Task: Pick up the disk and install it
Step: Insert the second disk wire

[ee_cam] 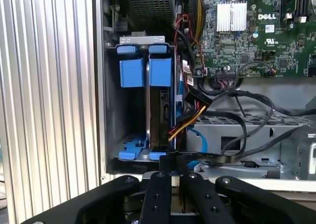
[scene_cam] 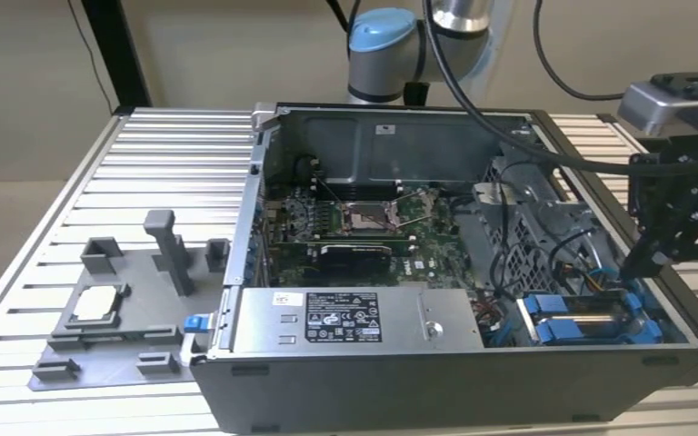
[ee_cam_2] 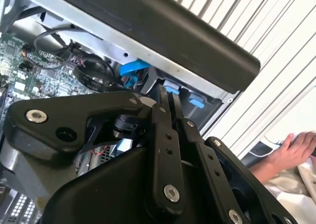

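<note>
Closed, empty-looking, the tool (ee_cam: 174, 170) hangs just beside the disk (ee_cam: 159, 112) seated in its bay (ee_cam: 112, 105), so installing seems nearly finished, needing perhaps a seating check.

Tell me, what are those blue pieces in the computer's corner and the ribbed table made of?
The blue carrier pieces look like moulded plastic: even matte colour, rounded tabs. The disk they frame shows a dark edge, probably metal. The table looks like bare aluminium: pale silver, satin sheen, straight slotted ribs. The gripper sits close to the disk.
</note>
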Motion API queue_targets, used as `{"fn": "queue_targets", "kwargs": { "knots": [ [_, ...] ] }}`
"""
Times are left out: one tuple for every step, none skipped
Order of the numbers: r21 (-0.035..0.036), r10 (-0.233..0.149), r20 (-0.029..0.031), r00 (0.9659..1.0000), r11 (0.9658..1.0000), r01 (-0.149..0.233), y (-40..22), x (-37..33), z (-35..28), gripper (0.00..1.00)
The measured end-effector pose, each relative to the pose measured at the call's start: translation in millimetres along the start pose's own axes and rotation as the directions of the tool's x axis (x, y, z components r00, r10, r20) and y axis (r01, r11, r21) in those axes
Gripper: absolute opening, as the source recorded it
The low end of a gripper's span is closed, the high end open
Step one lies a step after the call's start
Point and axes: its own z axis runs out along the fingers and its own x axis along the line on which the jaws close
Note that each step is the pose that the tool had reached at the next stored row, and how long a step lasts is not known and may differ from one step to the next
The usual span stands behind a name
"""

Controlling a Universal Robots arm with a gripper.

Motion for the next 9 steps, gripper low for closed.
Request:
{"fn": "queue_targets", "kwargs": {
  "knots": [
    [0.0025,0.000,0.0045,1.0000,1.0000,0.000,3.5,0.2,0.0,0.00],
    [0.0047,0.001,0.0084,1.0000,1.0000,-0.001,7.4,0.3,0.0,0.00],
    [0.0059,0.001,0.0110,0.9999,1.0000,-0.001,11.3,0.5,-0.1,0.00],
    [0.0071,0.001,0.0136,0.9999,1.0000,-0.001,15.5,0.6,-0.2,0.00],
    [0.0081,0.001,0.0165,0.9999,1.0000,-0.001,19.8,0.8,-0.2,0.00],
    [0.0093,0.001,0.0194,0.9998,1.0000,-0.001,23.2,1.0,-0.2,0.00],
    [0.0117,0.001,0.0238,0.9997,0.9999,-0.002,24.9,1.3,-0.2,0.00],
    [0.0156,0.002,0.0313,0.9995,0.9999,-0.002,25.6,1.6,-0.1,0.00],
    [0.0204,0.002,0.0397,0.9992,0.9998,-0.003,26.1,1.9,-0.1,0.00]
  ]
}}
